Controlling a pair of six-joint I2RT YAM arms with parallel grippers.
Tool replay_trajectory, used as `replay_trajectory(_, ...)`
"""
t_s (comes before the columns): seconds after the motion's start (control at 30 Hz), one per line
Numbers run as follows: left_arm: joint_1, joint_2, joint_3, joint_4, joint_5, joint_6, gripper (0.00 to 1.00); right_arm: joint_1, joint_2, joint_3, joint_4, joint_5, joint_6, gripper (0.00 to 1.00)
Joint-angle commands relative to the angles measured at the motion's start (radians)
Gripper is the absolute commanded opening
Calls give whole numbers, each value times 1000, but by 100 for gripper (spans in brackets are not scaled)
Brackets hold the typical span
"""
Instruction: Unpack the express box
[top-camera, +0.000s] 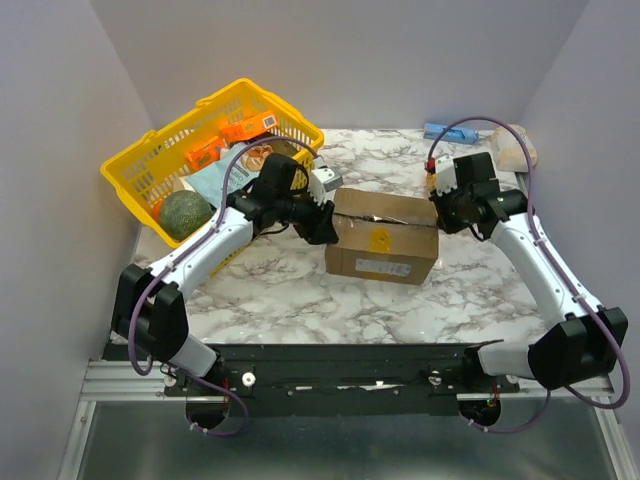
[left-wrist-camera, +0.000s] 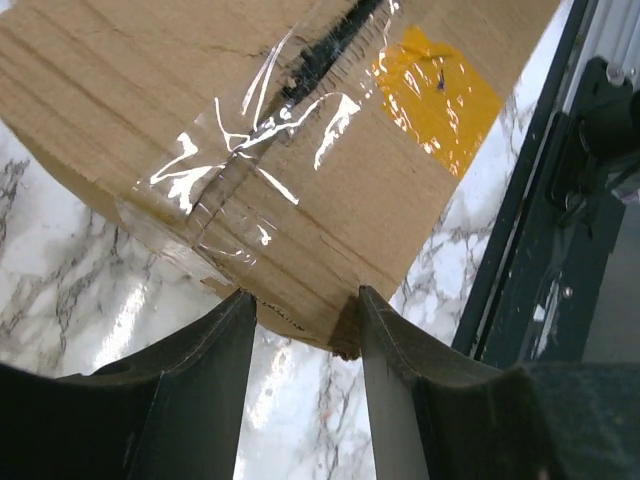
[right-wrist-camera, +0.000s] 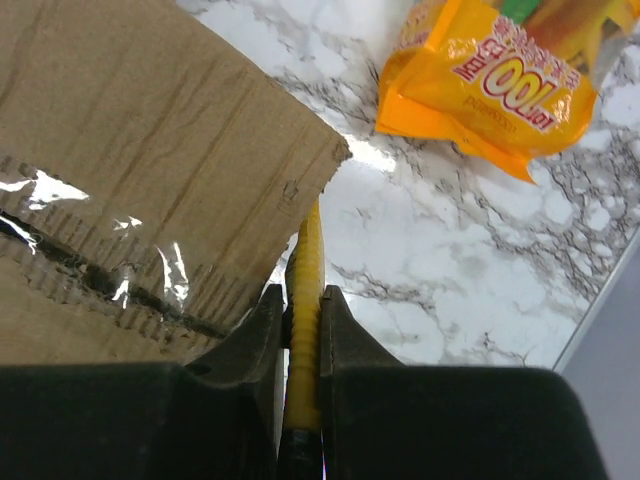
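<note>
"100" in red, on orange snack packet (right-wrist-camera: 490, 75)

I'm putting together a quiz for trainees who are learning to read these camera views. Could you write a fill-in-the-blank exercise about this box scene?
1. Clear ___ covers the top seam of the express box.
2. The thin tool pinched between the right fingers is ___.
3. A ___ of the box sits between the left fingers.
4. The round green object lies in the yellow ___.

Missing words: tape; yellow; corner; basket.
</note>
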Motion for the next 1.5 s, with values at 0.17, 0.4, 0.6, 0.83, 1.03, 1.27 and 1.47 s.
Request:
replay_trajectory(0.17,35,14,323,-464,94,330,57,19,85,121,71,-279,58,0)
replay_trajectory(0.4,-8,138,467,-134,42,82,62,18,47,59,70,-374,115,0)
replay_trajectory(0.6,-59,386,671,-31,-21,10,67,-10,-5,36,71,-249,178,0)
replay_trajectory(0.83,-61,560,816,-52,70,-9,67,-272,-70,42,84,-539,217,0)
replay_trajectory(1.03,-51,590,758,-33,177,-68,65,-459,18,-11,96,-1022,218,0)
replay_trajectory(1.27,-48,564,631,-30,288,-131,55,-515,73,-54,67,-1316,127,1)
replay_trajectory(1.47,-45,544,551,-58,314,-110,49,-515,81,-99,58,-1321,132,1)
